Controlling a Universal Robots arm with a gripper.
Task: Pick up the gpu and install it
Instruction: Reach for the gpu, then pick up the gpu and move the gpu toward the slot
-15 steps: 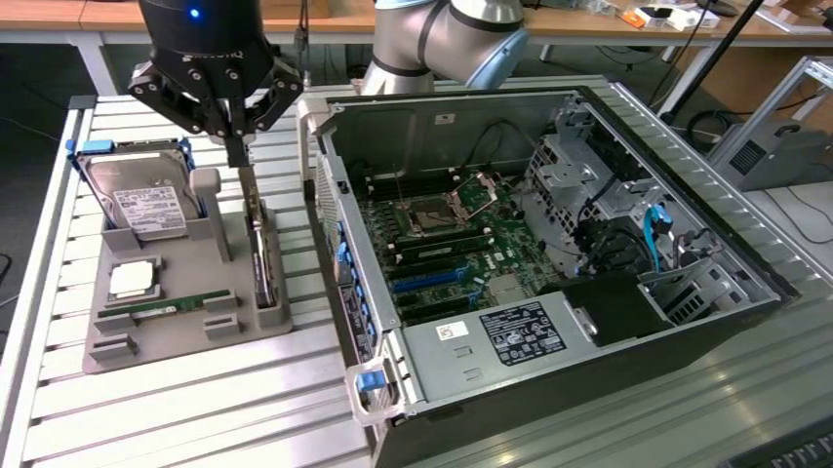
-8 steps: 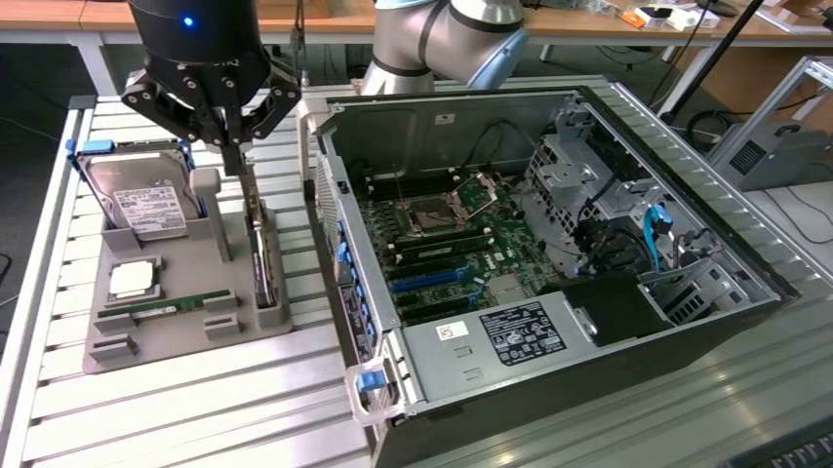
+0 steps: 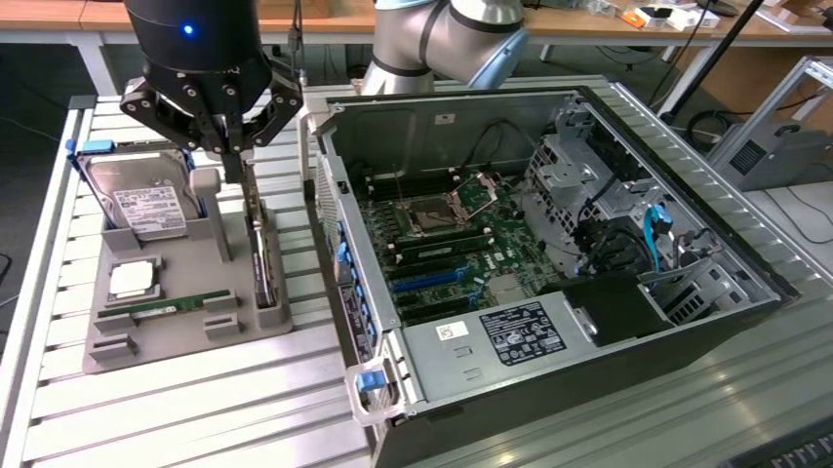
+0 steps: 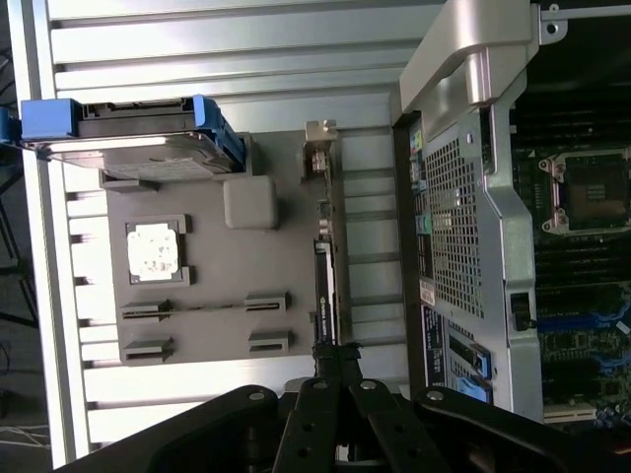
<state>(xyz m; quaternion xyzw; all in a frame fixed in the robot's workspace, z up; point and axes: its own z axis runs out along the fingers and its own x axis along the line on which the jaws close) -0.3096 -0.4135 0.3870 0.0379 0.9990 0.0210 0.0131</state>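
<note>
gpu [image 3: 264, 258]: thin black card, standing on edge in matte grey tray [image 3: 215, 263]
gripper [image 3: 236, 168]: black fingers shut above its top edge

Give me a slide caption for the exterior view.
Robot hand closed above the thin black gpu card standing edgewise in a grey tray beside an open black computer case.

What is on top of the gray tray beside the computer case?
On the gray tray: a hard drive, a processor chip, a memory stick and the gpu standing on its edge. The shut gripper covers one end of the gpu; the hard drive hides the tray beneath it.
</note>
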